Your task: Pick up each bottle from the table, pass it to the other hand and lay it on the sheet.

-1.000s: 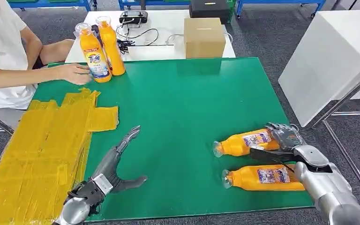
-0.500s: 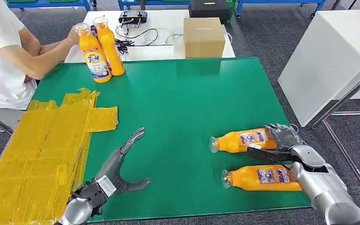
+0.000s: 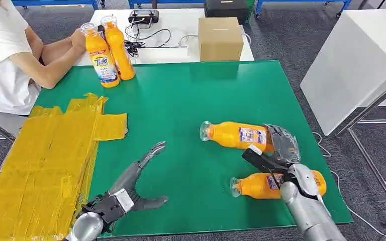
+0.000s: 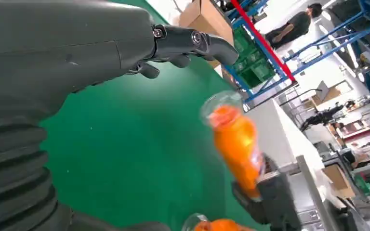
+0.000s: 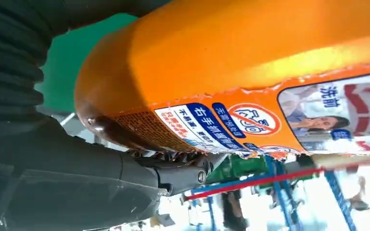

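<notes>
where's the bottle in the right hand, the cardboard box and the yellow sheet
held orange bottle [image 3: 233,135], head view, bare body left of its label
cardboard box [image 3: 220,42], head view, front face
yellow sheet [image 3: 45,155], head view, middle of its surface

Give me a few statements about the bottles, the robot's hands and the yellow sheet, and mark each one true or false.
1. The right hand holds an orange bottle by its base end. True.
2. The left hand holds a bottle. False: it is open, fingers spread above the green table, holding nothing.
3. A second orange bottle lies on its side on the table near the right arm. True.
4. A bottle already lies on the yellow sheet. False: no bottle is on it.
5. Two upright bottles stand at the table's far left corner beside a person. True.
</notes>
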Controlling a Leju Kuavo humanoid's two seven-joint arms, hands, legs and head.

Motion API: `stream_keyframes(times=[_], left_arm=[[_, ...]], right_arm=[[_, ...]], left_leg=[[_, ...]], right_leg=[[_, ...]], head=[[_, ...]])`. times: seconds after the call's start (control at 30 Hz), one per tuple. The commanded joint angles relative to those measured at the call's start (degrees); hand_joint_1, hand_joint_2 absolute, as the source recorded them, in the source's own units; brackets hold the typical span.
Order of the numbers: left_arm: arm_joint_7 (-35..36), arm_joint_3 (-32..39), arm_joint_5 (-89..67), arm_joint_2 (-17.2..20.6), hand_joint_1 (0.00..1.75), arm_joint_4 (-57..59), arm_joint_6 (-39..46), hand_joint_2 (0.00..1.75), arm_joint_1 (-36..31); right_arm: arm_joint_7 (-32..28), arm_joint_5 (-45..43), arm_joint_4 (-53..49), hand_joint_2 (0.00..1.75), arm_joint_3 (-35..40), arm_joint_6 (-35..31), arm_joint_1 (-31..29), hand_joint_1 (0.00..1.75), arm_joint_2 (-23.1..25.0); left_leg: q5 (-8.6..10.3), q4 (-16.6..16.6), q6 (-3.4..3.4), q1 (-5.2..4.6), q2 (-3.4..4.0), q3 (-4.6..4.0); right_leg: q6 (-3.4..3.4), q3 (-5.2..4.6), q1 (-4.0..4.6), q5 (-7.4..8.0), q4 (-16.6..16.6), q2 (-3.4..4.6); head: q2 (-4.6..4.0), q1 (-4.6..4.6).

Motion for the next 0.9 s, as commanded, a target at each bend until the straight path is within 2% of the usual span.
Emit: stream_keyframes(times=[0.03, 0.2, 0.33, 0.37, 0.53, 0.9], left_arm=[[2.5, -4.2, -0.5, -0.7, 0.0, 1.7, -0.3, 1.75, -3.7], [3.3, -3.6, 1.8, -1.0, 0.0, 1.8, -0.8, 1.75, -4.2], [3.9, -2.1, 8.8, -1.9, 0.0, 2.7, -4.3, 1.75, -4.4], [4.2, -1.7, 10.9, -2.1, 0.0, 2.9, -5.0, 1.75, -4.7], [5.3, -0.9, 15.6, -2.9, 0.0, 3.4, -5.3, 1.75, -6.5], [5.6, -0.3, 18.1, -3.3, 0.0, 3.6, -4.8, 1.75, -6.6]], right_arm=[[0.9, -0.3, -14.9, 1.75, -5.1, -6.4, 4.3, 1.75, 10.3], [0.5, -3.9, -18.5, 1.75, -3.3, -5.1, 5.5, 1.75, 11.9], [-3.5, -10.9, -21.3, 1.75, 0.8, -0.3, 7.0, 1.75, 13.9], [-4.9, -14.9, -22.2, 1.75, 2.2, 2.4, 7.5, 1.75, 14.5], [-6.6, -21.0, -23.2, 1.75, 9.7, 7.6, 7.6, 1.75, 16.0], [-6.6, -22.1, -21.4, 1.75, 13.9, 8.7, 6.9, 1.75, 16.7]], left_leg=[[-0.06, 0.0, -0.05, -0.01, 0.05, 0.0], [-0.09, 0.0, -0.08, 0.01, 0.07, 0.04], [-0.1, 0.0, -0.09, 0.02, 0.15, 0.02], [-0.05, 0.0, -0.05, -0.02, 0.1, -0.06], [-0.1, 0.0, -0.09, 0.03, 0.16, 0.02], [-0.08, 0.0, -0.04, 0.03, 0.15, 0.0]], right_leg=[[0.0, 0.0, 0.0, -0.05, 0.0, 0.02], [-0.01, 0.03, 0.02, -0.07, 0.0, 0.0], [-0.01, -0.02, 0.03, -0.06, 0.0, 0.09], [0.0, -0.1, -0.01, -0.03, 0.0, 0.05], [-0.01, -0.03, 0.03, -0.07, 0.0, 0.09], [0.01, -0.01, 0.02, -0.05, -0.1, 0.08]], head=[[0.0, 0.0], [0.0, 0.0], [0.0, 0.0], [0.0, 0.02], [0.0, 0.0], [0.0, 0.0]])
